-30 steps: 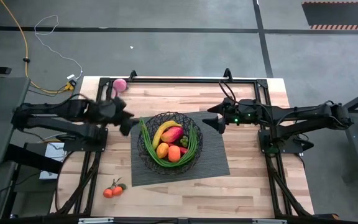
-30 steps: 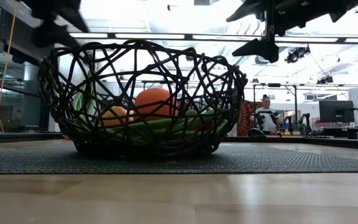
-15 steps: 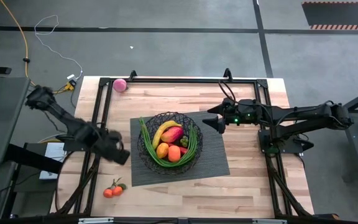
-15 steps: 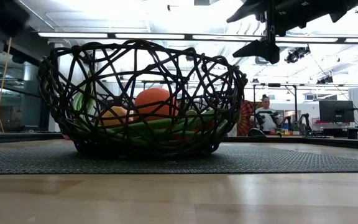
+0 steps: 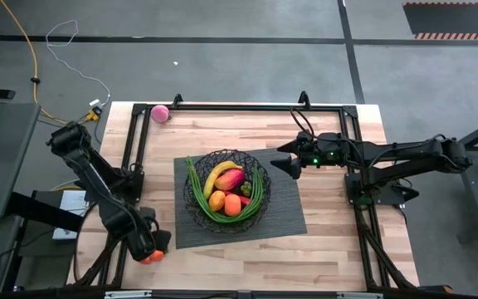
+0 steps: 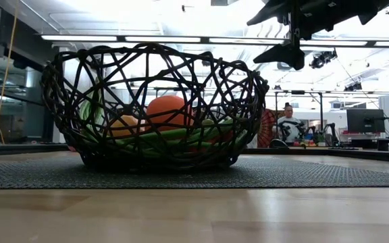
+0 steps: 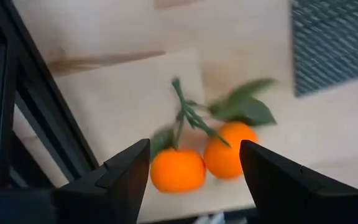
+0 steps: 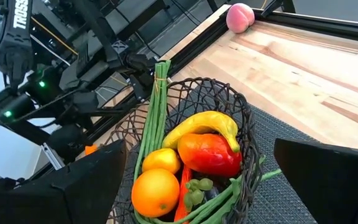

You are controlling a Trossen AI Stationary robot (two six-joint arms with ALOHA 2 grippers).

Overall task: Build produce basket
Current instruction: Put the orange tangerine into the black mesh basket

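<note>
The left gripper (image 5: 152, 245) hangs over the table's near left corner, directly above a pair of small oranges (image 7: 201, 160) joined by a green stem and leaves; in the left wrist view its two dark fingers (image 7: 126, 177) stand partly open, one to each side of the fruit, and hold nothing, with a clear gap between each finger and the oranges. From above, the gripper covers most of that pair, so only slivers of orange (image 5: 148, 258) show under it. The right gripper (image 5: 291, 164) hovers just off the basket's right rim, above the grey ribbed mat (image 5: 289, 212); its fingers (image 8: 86, 180) are spread wide and empty, framing the basket in the right wrist view. The black wire basket (image 5: 197, 203) sits on the mat at the table's middle and holds a yellow banana (image 5: 217, 174), a red-orange mango (image 5: 230, 179), two oranges (image 5: 232, 204), long green beans (image 5: 260, 193) curving along the rim, and a dark green piece (image 8: 194, 191); a red chili (image 8: 183, 186) is mostly buried among them. A pink peach (image 5: 161, 113) lies at the far left corner of the wooden table (image 5: 338, 249), well apart from the basket. In the low view the lattice hides most of the contents, and a person (image 6: 290, 127) sits far behind.
</note>
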